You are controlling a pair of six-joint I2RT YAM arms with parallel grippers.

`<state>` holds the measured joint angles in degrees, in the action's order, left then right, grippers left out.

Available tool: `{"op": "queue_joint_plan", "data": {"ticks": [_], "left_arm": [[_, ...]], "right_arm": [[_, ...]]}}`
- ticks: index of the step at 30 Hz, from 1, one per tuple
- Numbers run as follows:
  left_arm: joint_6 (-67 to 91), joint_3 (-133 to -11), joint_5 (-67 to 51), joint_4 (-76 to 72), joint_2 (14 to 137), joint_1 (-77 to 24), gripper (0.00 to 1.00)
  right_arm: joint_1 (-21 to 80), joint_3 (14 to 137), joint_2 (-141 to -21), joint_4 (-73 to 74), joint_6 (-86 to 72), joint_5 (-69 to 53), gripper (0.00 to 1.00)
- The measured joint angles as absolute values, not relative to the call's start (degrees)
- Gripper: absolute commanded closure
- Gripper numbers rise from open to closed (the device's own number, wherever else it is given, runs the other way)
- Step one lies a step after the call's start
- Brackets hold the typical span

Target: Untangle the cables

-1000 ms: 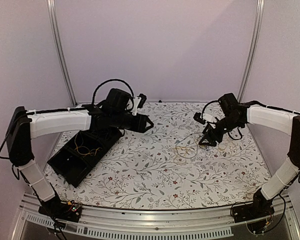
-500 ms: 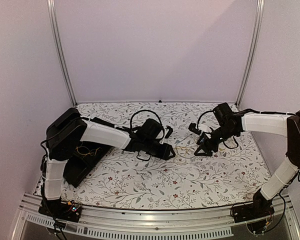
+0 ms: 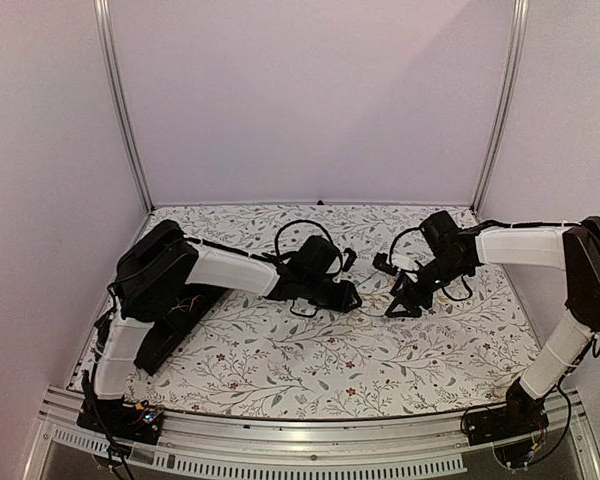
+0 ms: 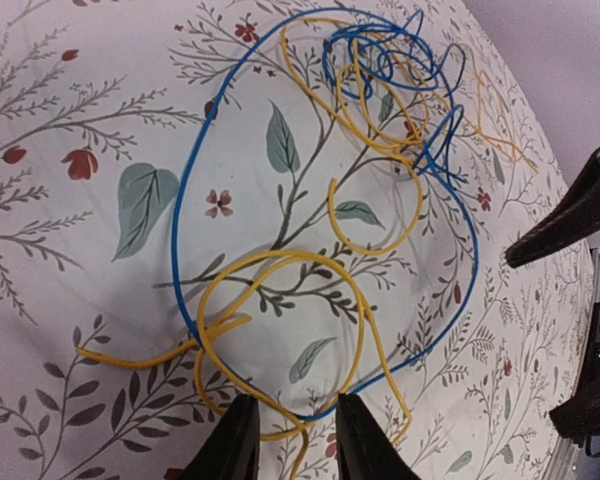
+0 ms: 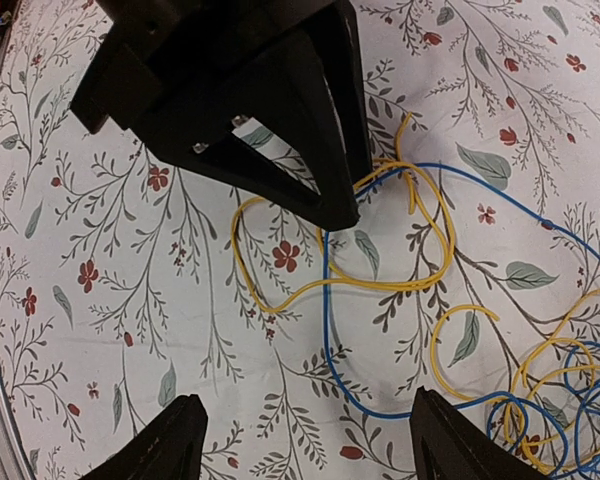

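Note:
The cables lie on the flowered cloth between my two grippers: a thin blue wire [image 4: 187, 180] in a wide loop and yellow wire loops [image 4: 280, 262], knotted together in a tangle [image 4: 400, 70]. In the top view they are barely visible [image 3: 372, 292]. My left gripper [image 4: 292, 442] is open, low over the cloth, with the blue and yellow wires running between its fingertips. My right gripper [image 5: 305, 450] is wide open and empty, just above the blue wire [image 5: 326, 330] and a yellow loop [image 5: 270, 300]. The left gripper [image 5: 250, 100] faces it closely. No dark wire shows.
A black bin [image 3: 165, 338] sits at the left of the table, partly under the left arm, with thin yellow wires [image 3: 185, 305] in it. Thick black arm cables loop over both wrists. The right gripper's fingers [image 4: 580, 212] show at the edge of the left wrist view.
The left arm has swung from above the bin to the table's middle and come down at the cables. The right gripper has shifted slightly left and lower toward them.

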<state>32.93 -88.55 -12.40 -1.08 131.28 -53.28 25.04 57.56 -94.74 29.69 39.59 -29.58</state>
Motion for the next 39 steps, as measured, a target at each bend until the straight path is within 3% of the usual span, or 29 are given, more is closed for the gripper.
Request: {"op": "queue_joint_plan", "data": {"ticks": [10, 18, 24, 28, 39], "left_arm": [[35.3, -89.6, -13.3, -1.0, 132.8, -52.6, 1.00], [35.0, -85.3, -13.4, -0.5, 128.8, -52.5, 1.00], [31.2, -83.4, -14.6, 0.9, 117.9, -52.2, 1.00], [27.5, -83.4, -16.3, 1.1, 109.5, -51.3, 1.00], [21.2, -84.5, -21.1, 1.8, 104.9, -48.9, 1.00]], "right_arm": [[25.1, 57.6, -95.0, 29.5, 39.7, -28.9, 0.26], [25.2, 57.6, -96.0, 29.5, 39.7, -28.5, 0.26], [25.5, 57.6, -96.4, 29.4, 39.7, -28.1, 0.27], [25.5, 58.7, -94.7, 31.5, 39.6, -28.4, 0.21], [25.5, 85.0, -86.7, 34.6, 35.8, -33.6, 0.18]]}}
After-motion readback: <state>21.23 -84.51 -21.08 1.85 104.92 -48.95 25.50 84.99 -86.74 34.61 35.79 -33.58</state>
